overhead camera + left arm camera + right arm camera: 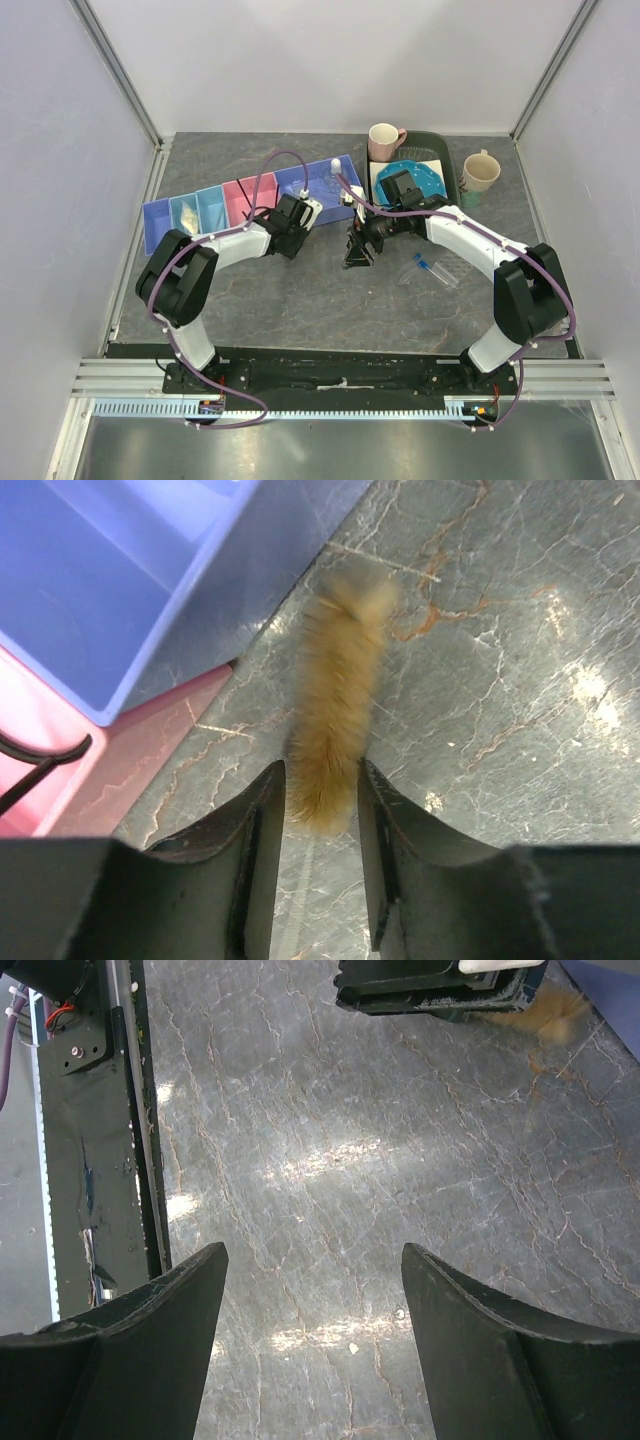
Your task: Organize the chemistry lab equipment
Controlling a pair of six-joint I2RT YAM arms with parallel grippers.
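The left hand (320,772) straddles the near end of a tan bristle brush (338,680), with a finger close against each side of the bristles; whether it truly pinches them I cannot tell; the brush lies on the grey desk (520,680), just beside the near wall of the blue and pink tray (120,610), slightly left of the desk's middle; the right hand (312,1252) hangs spread wide over the desk's middle, holding nothing.
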